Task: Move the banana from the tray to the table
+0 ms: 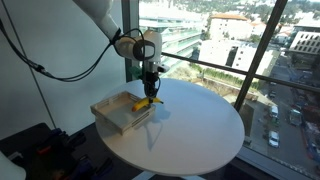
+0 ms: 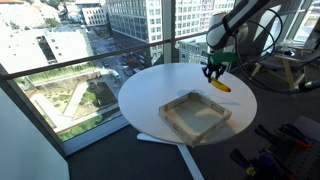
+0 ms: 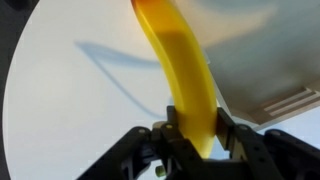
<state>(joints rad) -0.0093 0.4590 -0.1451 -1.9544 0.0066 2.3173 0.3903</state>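
White table [image 3: 60, 100], banana [image 3: 185, 80] clamped in claw [image 3: 195, 138]

In an exterior view, the tray [image 2: 197, 116] lies flat on the round white table [image 2: 150, 95], its pale bottom bare. Just past the tray's far rim, the gripper [image 2: 213, 73] points downward with its fingers closed on the upper end of the banana [image 2: 220, 86], which slants down and toward the tray. The banana's low tip does not touch the tabletop. The arm [image 2: 236, 24] rises above and beyond the tray. Farther beyond the tray, city buildings [image 2: 130, 18] show through window glass.
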